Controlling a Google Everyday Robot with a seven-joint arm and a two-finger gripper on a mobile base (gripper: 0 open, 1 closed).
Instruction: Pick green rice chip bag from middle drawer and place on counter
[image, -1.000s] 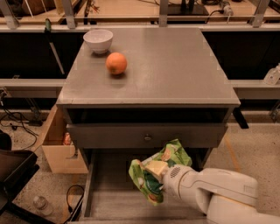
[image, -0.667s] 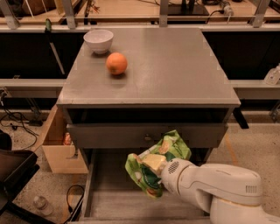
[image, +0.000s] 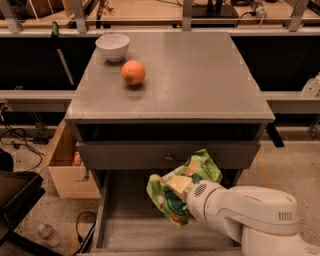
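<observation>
The green rice chip bag (image: 204, 169) hangs above the open middle drawer (image: 129, 231), its long axis tilted from 7 to 1 o'clock, clamped in the gripper (image: 178, 186), whose white arm reaches in from 4 o'clock.

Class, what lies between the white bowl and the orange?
Bare counter only, seen in the camera view. The gripper holds the green rice chip bag over the middle drawer.

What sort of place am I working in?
Likely a lab or workshop: loose floor cables, metal framing behind the counter. The gripper holds the green rice chip bag over the middle drawer.
</observation>
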